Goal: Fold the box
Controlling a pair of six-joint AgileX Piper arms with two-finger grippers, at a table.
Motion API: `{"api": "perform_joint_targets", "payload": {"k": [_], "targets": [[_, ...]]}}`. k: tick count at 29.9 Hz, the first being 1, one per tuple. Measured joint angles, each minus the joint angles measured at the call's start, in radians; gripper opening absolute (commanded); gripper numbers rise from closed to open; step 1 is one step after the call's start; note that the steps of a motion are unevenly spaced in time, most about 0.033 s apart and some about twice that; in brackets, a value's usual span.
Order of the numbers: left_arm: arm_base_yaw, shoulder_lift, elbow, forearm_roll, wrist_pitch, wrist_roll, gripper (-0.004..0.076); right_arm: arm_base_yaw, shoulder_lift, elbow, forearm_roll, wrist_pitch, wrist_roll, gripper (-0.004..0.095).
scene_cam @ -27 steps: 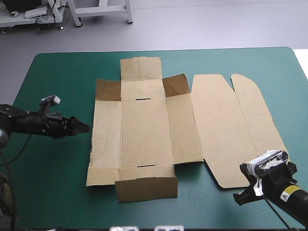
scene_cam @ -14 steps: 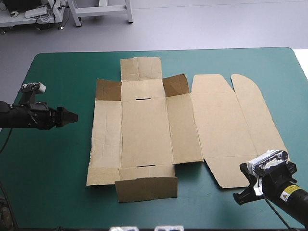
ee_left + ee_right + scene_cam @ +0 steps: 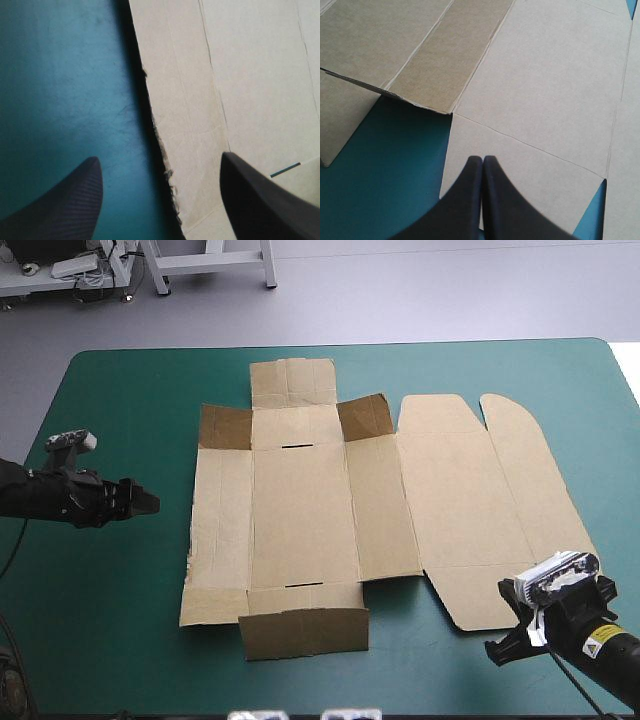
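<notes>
The brown box [image 3: 330,510] lies as a flat cut sheet mid-table, its lid panels [image 3: 480,480] spread to the right. The near flap [image 3: 305,630] stands raised, and two small far flaps [image 3: 365,418] tilt up. My left gripper [image 3: 150,502] hovers over the teal-green cover a little left of the box's left edge. It is open: in the left wrist view its gripper [image 3: 159,159] frames that ragged box edge [image 3: 240,75]. My right gripper [image 3: 497,650] is by the lid's near corner, shut, its gripper [image 3: 482,160] over a box panel [image 3: 545,75] and holding nothing.
Bare teal-green cover [image 3: 110,590] stretches left of the box and along the table's near edge [image 3: 420,680]. The table's right corner [image 3: 600,370] lies beyond the lid panels.
My left gripper has drawn back leftward from the box's left edge, then shifted slightly toward the near side. The right gripper and the box have not moved.
</notes>
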Motion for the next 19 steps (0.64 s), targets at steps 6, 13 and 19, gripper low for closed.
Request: {"api": "perform_joint_targets", "payload": {"k": [6, 13, 19], "targets": [[0.000, 0.000, 0.114, -0.014, -0.002, 0.004, 0.0484, 0.000, 0.000, 0.000, 0.000, 0.000, 0.000, -0.0018], [0.000, 0.000, 0.228, -0.053, -0.025, 0.039, 0.0484, 0.000, 0.000, 0.000, 0.000, 0.000, 0.000, -0.0018], [0.000, -0.001, 0.284, -0.100, -0.066, 0.073, 0.0484, 0.000, 0.000, 0.000, 0.000, 0.000, 0.000, -0.0018]]}}
